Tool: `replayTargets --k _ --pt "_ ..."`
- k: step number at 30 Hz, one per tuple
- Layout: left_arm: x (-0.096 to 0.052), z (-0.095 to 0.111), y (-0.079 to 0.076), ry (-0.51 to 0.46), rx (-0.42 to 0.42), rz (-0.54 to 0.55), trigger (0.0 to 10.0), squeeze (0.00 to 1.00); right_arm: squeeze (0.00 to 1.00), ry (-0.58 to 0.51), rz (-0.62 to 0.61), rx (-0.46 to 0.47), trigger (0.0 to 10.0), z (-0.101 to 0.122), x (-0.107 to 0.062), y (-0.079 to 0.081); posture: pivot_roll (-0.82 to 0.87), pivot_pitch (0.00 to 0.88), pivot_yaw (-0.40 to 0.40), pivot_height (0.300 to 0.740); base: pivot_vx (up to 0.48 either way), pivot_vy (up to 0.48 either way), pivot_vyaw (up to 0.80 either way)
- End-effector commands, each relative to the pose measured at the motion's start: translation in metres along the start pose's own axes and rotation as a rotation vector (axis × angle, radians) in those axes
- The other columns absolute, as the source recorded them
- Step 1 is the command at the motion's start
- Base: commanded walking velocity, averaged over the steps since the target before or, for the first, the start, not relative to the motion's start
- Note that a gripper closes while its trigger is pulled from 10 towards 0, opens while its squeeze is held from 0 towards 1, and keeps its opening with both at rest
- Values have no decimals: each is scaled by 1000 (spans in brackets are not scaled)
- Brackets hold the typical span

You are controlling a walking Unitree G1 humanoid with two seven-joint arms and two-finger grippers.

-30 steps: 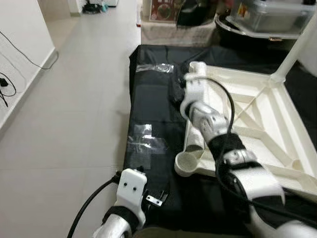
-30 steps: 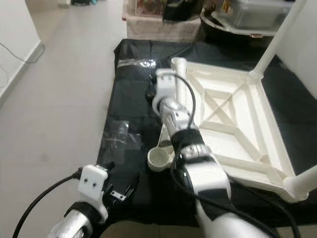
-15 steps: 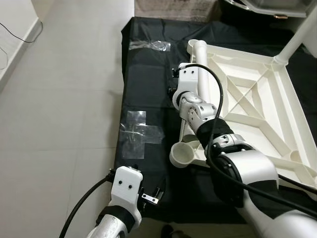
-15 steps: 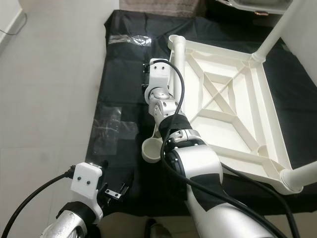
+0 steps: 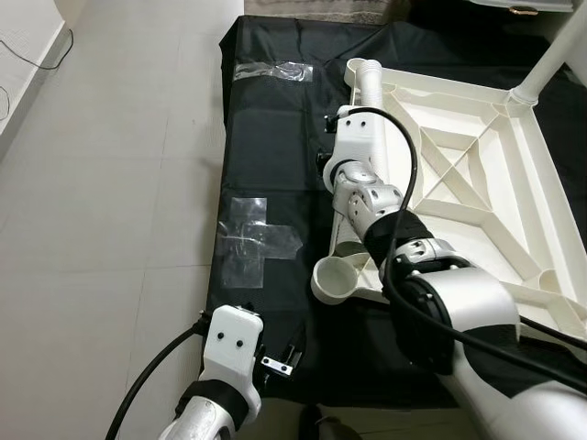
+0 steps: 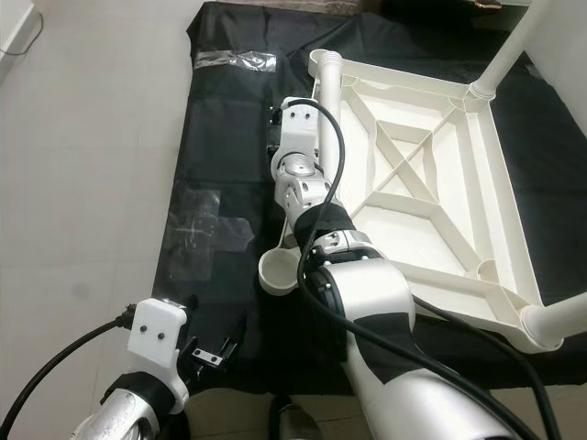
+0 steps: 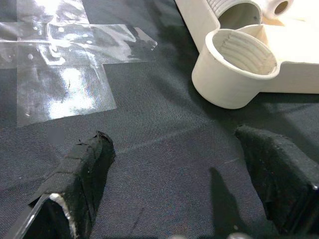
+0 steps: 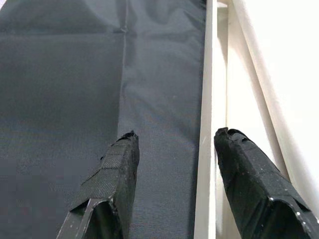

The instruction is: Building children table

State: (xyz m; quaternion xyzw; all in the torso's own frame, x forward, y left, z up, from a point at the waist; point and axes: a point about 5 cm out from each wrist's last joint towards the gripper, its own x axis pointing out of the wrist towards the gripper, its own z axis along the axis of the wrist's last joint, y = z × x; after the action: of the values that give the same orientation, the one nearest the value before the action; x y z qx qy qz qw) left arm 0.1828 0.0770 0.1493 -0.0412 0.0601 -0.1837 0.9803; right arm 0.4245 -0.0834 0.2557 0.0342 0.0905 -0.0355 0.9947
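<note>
- White children table top [image 5: 477, 183] is lying upside down on a black cloth [image 5: 275, 156] spread over a work table, ribbed underside facing up.
- 1 white leg [image 5: 548, 60] is standing upright in the table's far corner socket; another leg [image 6: 554, 323] is sticking out at the near right corner in the right eye view.
- Near left corner socket [image 5: 337, 280] is sitting open, threaded inside, resting on the cloth; same socket [image 7: 240, 67] is showing close in the left wrist view.
- A loose white leg tube [image 5: 371, 87] is lying along the table's left edge, touching the frame.
- Right arm is reaching forward over the left edge of the table; right hand [image 8: 172, 181] is released, its 2 fingers [image 8: 114, 174] spread wide, 1 over the cloth and the other over the white table rim [image 8: 205, 124], grasping nothing.
- Left hand [image 7: 189, 174] is hovering low over the cloth near the open socket, fingers [image 7: 84, 172] apart, released and holding nothing.
- Clear tape patches [image 5: 257, 243] are sticking on the cloth, 1 cross-shaped piece left of the table, another strip [image 5: 273, 71] near the far edge of the cloth.
- A black cable [image 5: 151, 380] is running from the left wrist toward the floor.
</note>
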Motion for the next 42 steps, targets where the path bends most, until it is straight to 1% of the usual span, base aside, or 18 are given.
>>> replayTargets --k 1,2,6,10,13,14,15,19,25,29,31,34,35,36,37,38,41,42 --pt "-1 -2 -15 15 -34 -57 10000 0 0 171 -22 13 10000 -32 0 -2 53 302 -116 740 0 0 0" --pt "-1 -2 -15 14 -33 -57 10000 0 0 194 -13 19 10000 -35 0 0 47 296 -119 740 0 0 0" --pt "1 -2 -15 14 -32 -58 10000 0 0 216 2 32 10000 -38 -1 2 45 295 -121 740 0 0 0" --pt "2 -3 -14 14 -32 -57 10000 0 0 268 18 65 10000 -42 -2 4 42 288 -123 740 0 0 0" --pt "3 -3 -14 15 -31 -57 10000 0 0 277 21 71 10000 -42 -3 4 38 284 -123 740 0 0 0" --pt "4 -3 -14 14 -31 -56 10000 0 0 288 16 87 980 -43 -3 4 37 283 -122 740 0 0 0" --pt "5 -3 -13 13 -31 -55 10000 0 0 291 7 87 0 -42 -3 2 33 280 -125 740 0 0 0" --pt "6 -4 -13 10 -31 -52 10000 0 0 282 -9 63 0 -38 -2 -1 27 277 -124 740 0 0 0" --pt "8 -4 -13 7 -32 -52 10000 0 0 270 -18 59 0 -33 -1 -3 19 276 -125 740 0 0 0" --pt "9 -4 -13 4 -33 -51 10000 0 0 273 19 25 0 -32 -2 -3 16 275 -126 740 0 0 0" --pt "10 -4 -13 4 -33 -51 10000 0 0 277 31 -8 0 -34 -1 -5 15 273 -125 740 0 0 0" --pt "10 -4 -13 4 -32 -51 10000 0 0 279 32 -15 0 -35 -1 -5 15 273 -125 740 0 0 0" --pt "11 -4 -14 3 -33 -53 10000 0 0 293 90 -96 0 -39 -1 -7 12 264 -126 740 0 0 0" --pt "11 -4 -14 3 -33 -53 10000 0 0 293 90 -96 0 -39 -1 -7 12 264 -126 740 0 0 0" --pt "11 -4 -14 2 -33 -54 10000 0 0 330 166 -175 0 -46 -2 -7 10 260 -127 740 0 0 0" --pt "11 -4 -14 2 -33 -54 10000 0 0 330 166 -175 0 -46 -2 -7 10 260 -127 740 0 0 0" --pt "12 -5 -14 2 -34 -55 10000 0 0 388 244 -263 0 -56 -4 -8 9 258 -126 740 0 0 0" --pt "12 -5 -14 2 -34 -55 10000 0 0 388 244 -263 0 -56 -4 -8 9 258 -126 740 0 0 0"
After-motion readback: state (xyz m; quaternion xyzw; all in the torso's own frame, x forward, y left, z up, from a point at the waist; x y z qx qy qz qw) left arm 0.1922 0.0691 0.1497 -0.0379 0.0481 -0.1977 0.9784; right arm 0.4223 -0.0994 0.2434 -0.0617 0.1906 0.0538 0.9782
